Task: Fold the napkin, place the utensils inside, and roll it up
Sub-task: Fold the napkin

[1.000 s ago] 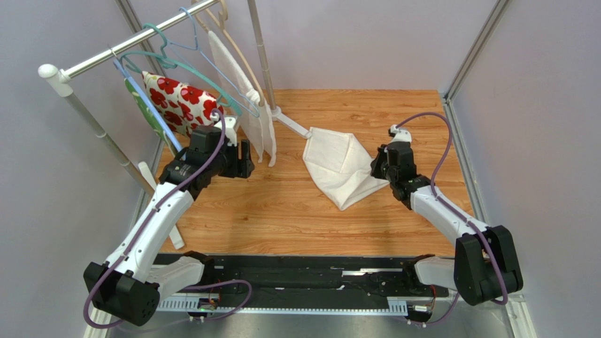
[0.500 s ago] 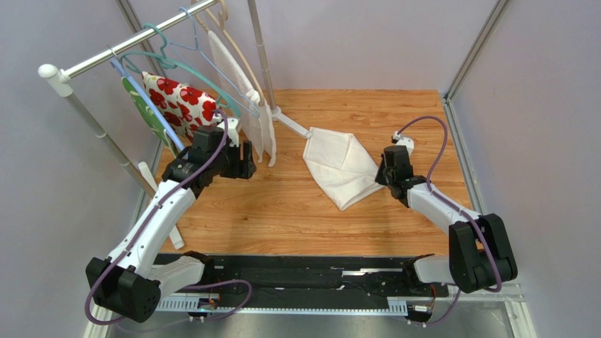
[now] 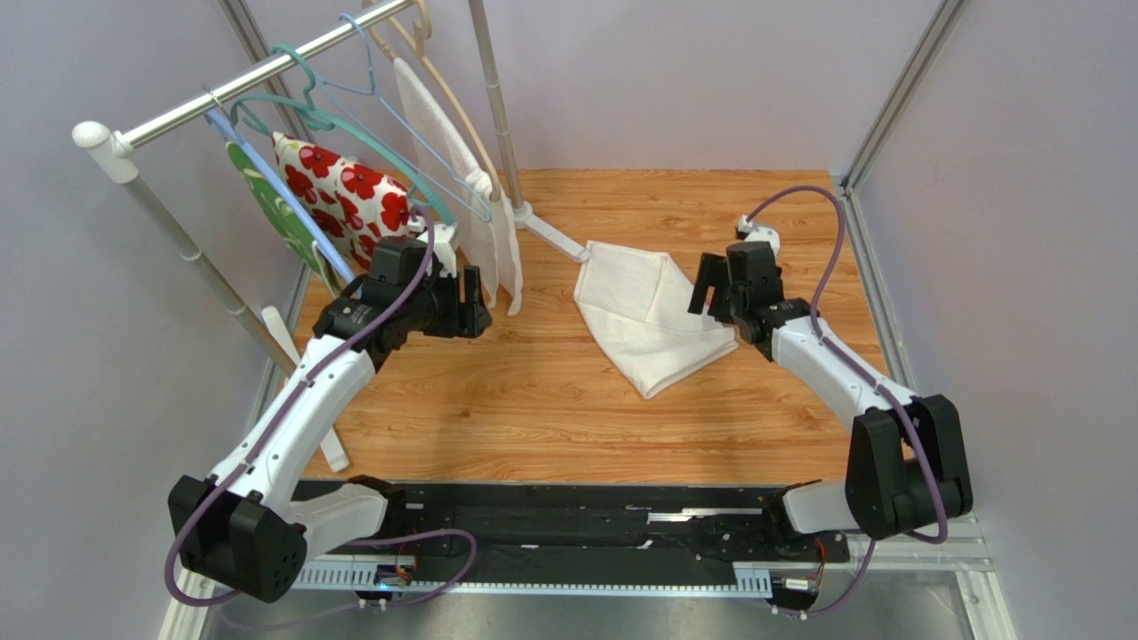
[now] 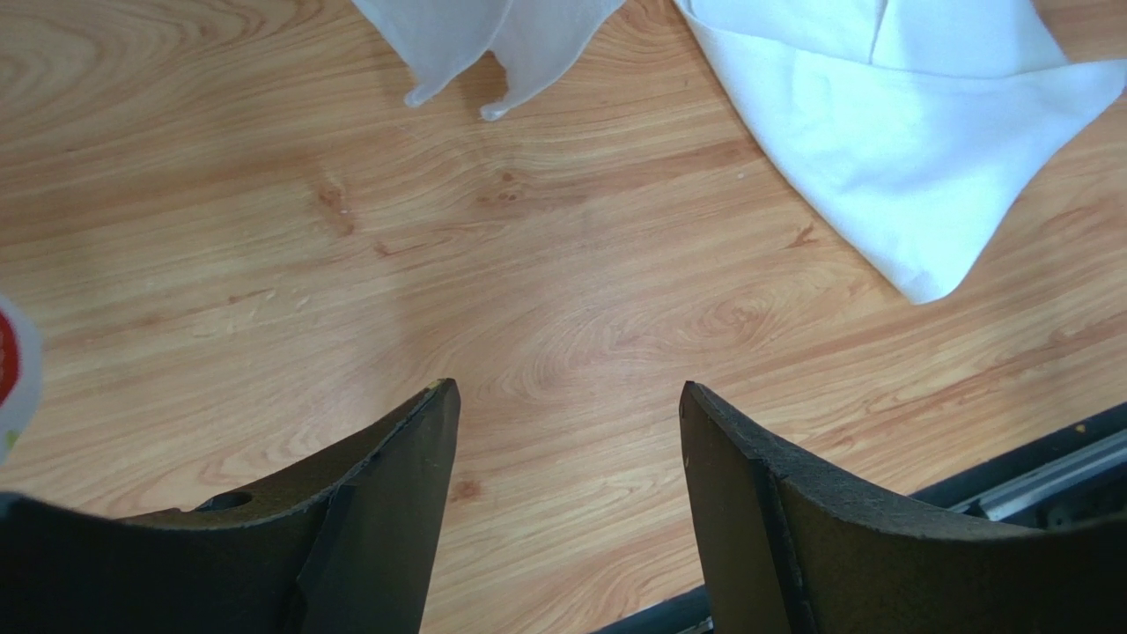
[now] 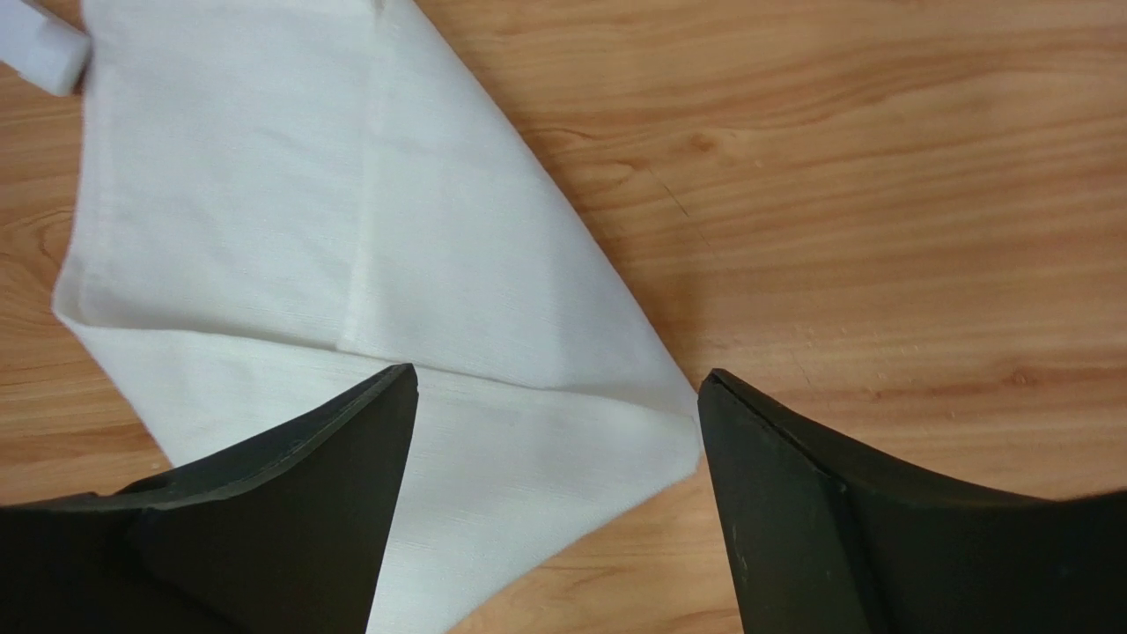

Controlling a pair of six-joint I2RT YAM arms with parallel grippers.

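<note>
While both claws gape, the napkin (image 3: 648,314) lies loose

The right gripper (image 5: 556,429) stands wide over the folded napkin's right corner. The cloth lies mid-table (image 3: 534,400), long axis far-to-near, point toward the arms. The left gripper (image 4: 569,423), wide and empty, hangs above bare wood.

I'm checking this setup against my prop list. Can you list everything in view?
napkin: one, off-white, lying partly folded on the table, right of centre
utensils: none in view
red-flowered cloth: one, white with red flowers, hanging on the rail at left
green-patterned cloth: one, hanging beside the flowered one
white cloth: one, hanging on a hanger, left of the napkin
hangers: at least three, teal, blue, cream, on the rail
rail: one, silver, far left
table: one, light wood
left arm: one, white and black, jaws open over bare wood
right arm: one, white and black, jaws open over the napkin's edge
</note>
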